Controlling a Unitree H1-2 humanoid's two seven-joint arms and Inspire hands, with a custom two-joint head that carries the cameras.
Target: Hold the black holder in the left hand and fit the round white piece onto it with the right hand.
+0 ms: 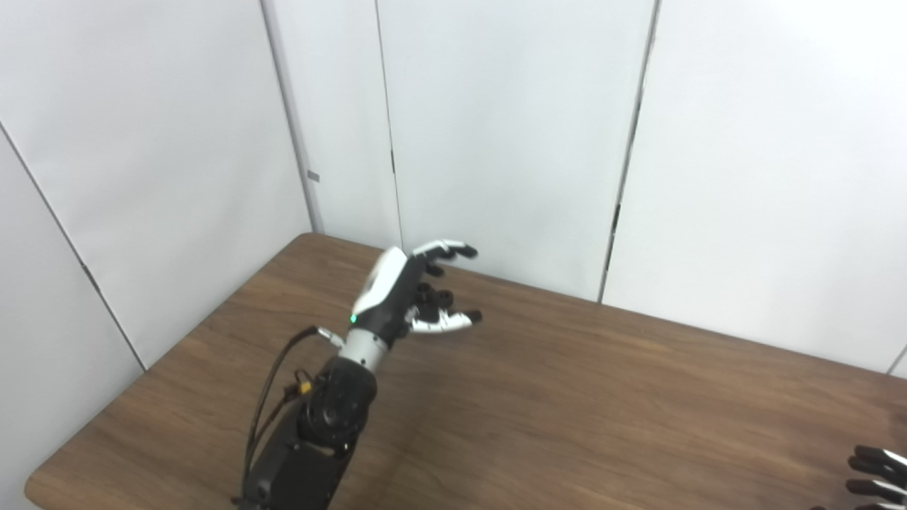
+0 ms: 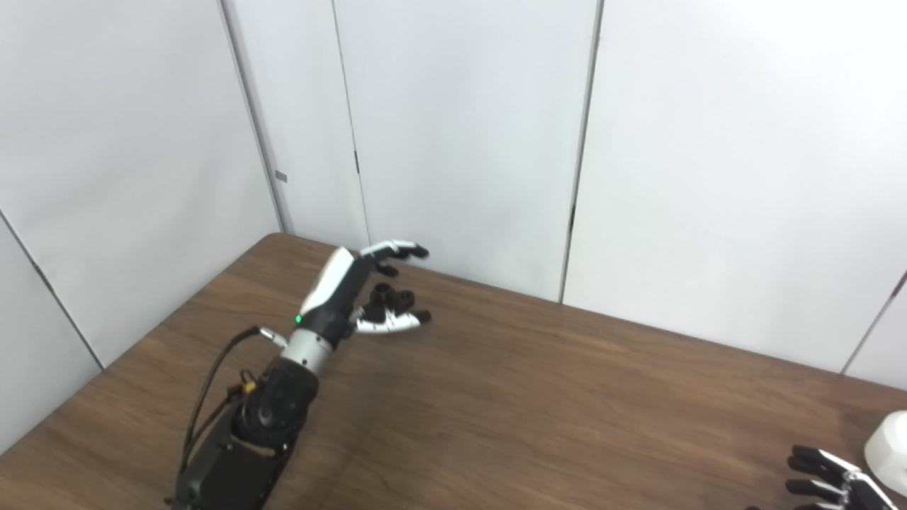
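My left hand point(image 1: 418, 290) is raised over the far left part of the table, palm turned right, with fingers and thumb spread apart. Small dark round shapes point(image 1: 434, 294) sit between its fingers and thumb; I cannot tell whether they are the black holder or curled fingertips. The round white piece point(image 2: 889, 443) shows only in the right eye view, cut off by the right edge, resting on the table. My right hand point(image 2: 829, 485) lies low at the bottom right corner, just left of the white piece and apart from it. Only its spread fingertips show.
The brown wooden table point(image 1: 567, 397) runs to white wall panels point(image 1: 510, 142) close behind the left hand. Its left edge point(image 1: 177, 347) slants down toward the bottom left. A black cable point(image 1: 266, 397) loops beside the left forearm.
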